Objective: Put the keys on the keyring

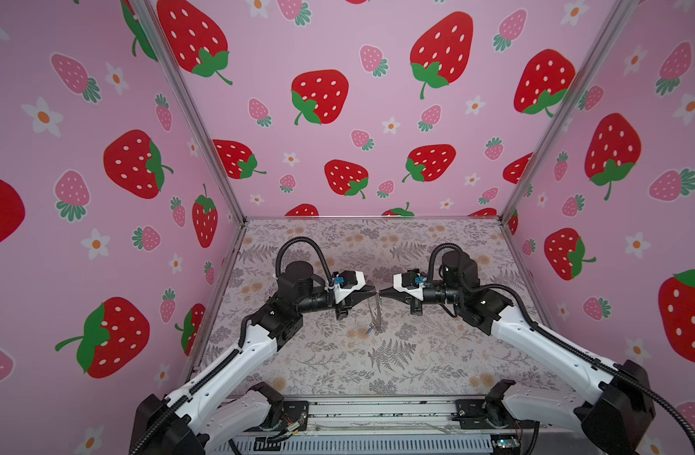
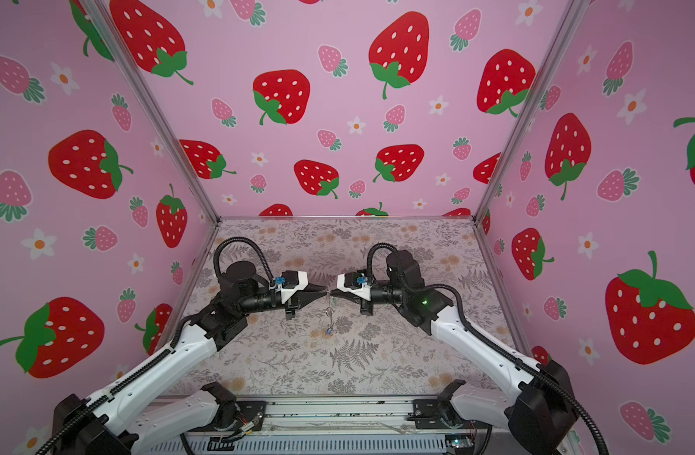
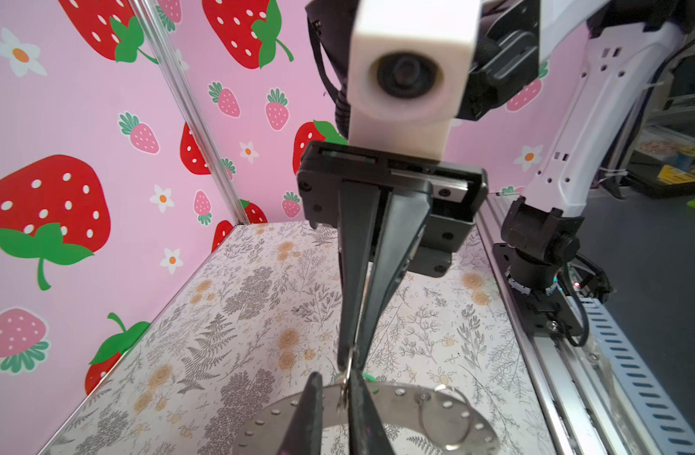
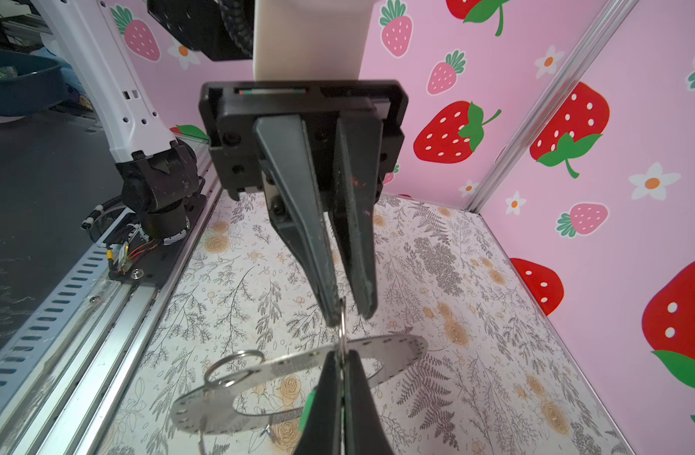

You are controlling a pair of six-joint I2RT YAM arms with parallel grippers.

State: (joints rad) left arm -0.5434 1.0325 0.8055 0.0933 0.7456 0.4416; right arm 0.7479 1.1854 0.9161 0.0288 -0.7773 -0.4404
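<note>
Keyring (image 1: 376,312) dangles edge-on in both top views, mid-air over the middle of the table (image 1: 338,366), below where the left pincer (image 1: 373,292) and right pincer (image 1: 382,292) meet tip to tip; the blue key (image 1: 371,330) hangs lowest. In the left wrist view the left pincer stands a narrow crack apart beside a small split ring (image 3: 344,380), the green key (image 3: 368,378) peeking close by. In the right wrist view the right pincer is clamped on that split ring. Light, stiff, slippery metal, likely to swing; I'd take the flat rim. Walls stand well off, room all around.
</note>
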